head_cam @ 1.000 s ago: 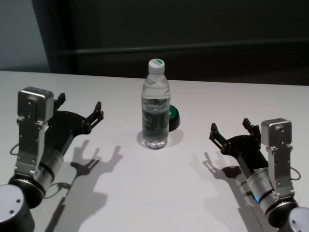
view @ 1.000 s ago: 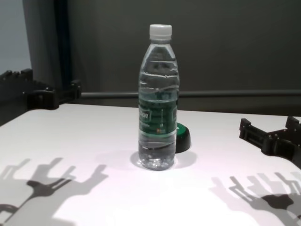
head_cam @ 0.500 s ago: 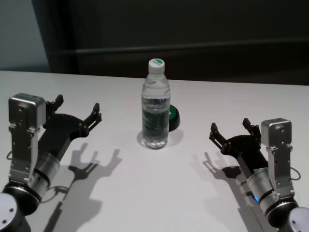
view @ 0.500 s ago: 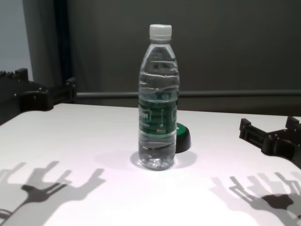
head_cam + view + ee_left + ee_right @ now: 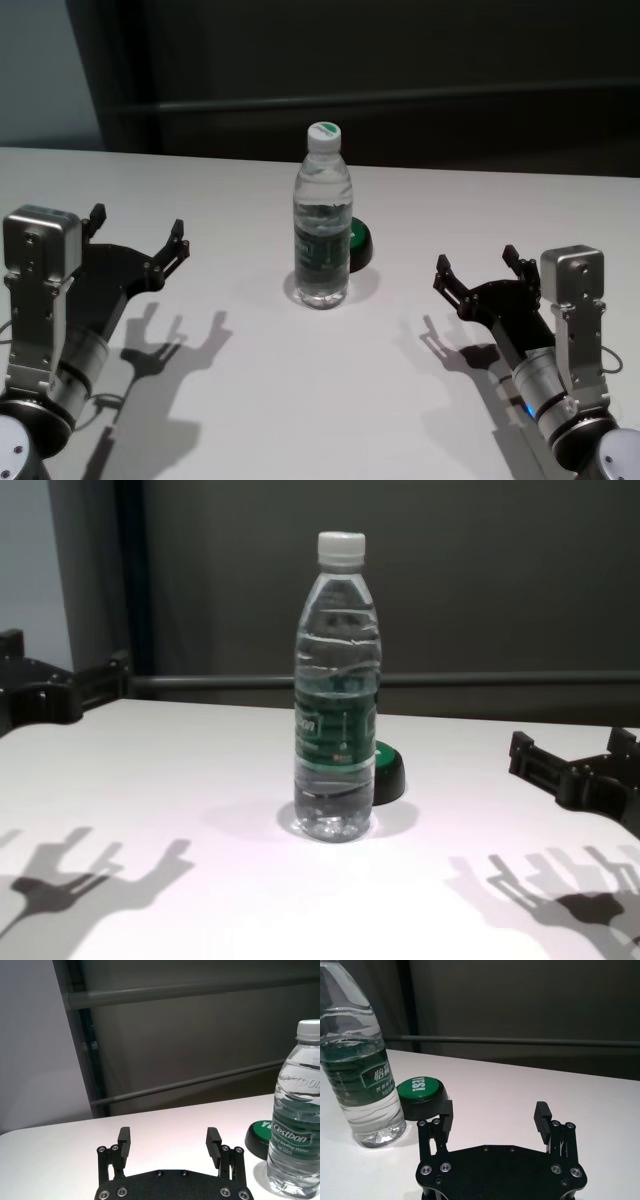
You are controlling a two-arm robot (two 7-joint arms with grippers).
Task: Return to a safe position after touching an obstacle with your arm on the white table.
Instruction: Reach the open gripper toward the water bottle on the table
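Observation:
The obstacle, a clear water bottle (image 5: 322,225) with a white cap and green label, stands upright in the middle of the white table (image 5: 250,400). My left gripper (image 5: 138,225) hovers open and empty well to the bottle's left, clear of it. In the left wrist view the left gripper (image 5: 168,1135) has the bottle (image 5: 296,1110) off to one side. My right gripper (image 5: 475,260) is open and empty to the bottle's right, nearer the front. The right wrist view shows the right gripper (image 5: 495,1110) apart from the bottle (image 5: 360,1060). The chest view shows the bottle (image 5: 338,690) between both grippers.
A low black puck with a green top (image 5: 358,240) sits just behind and right of the bottle, close to it. A dark wall with a horizontal rail runs behind the table's far edge. Both arms cast shadows on the tabletop.
My left arm has drawn back to the left, away from the bottle, with its gripper still open. The bottle, puck and right arm have not moved.

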